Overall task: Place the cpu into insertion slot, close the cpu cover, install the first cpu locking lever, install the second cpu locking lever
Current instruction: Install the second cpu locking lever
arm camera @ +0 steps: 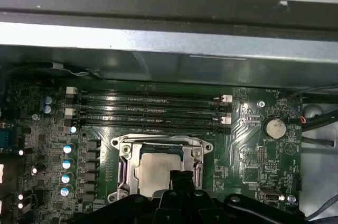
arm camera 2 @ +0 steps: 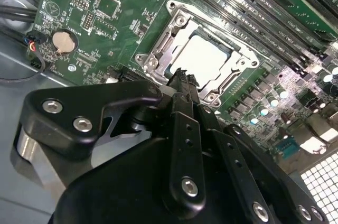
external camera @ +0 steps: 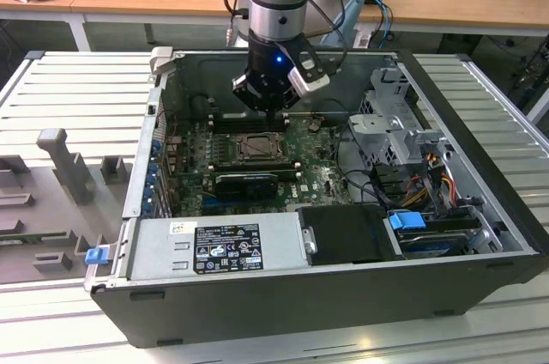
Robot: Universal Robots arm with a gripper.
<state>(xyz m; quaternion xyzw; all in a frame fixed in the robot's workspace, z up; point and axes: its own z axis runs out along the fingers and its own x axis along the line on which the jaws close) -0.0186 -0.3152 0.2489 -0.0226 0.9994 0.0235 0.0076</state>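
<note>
- Your gripper [arm camera 2: 182, 78] sits nearest the second wrist view, fingers pressed together, holding nothing, tips just above the socket.
- Beneath them, the cpu [arm camera 2: 203, 57] lies flat in the insertion slot [arm camera: 161, 166].
- Framing it, the cpu cover [arm camera 2: 174, 26] looks closed down, likely ready for levers.

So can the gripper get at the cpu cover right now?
Probably yes. The gripper hangs just above the cpu cover, and nothing lies between them; the cpu shows through its window.
</note>
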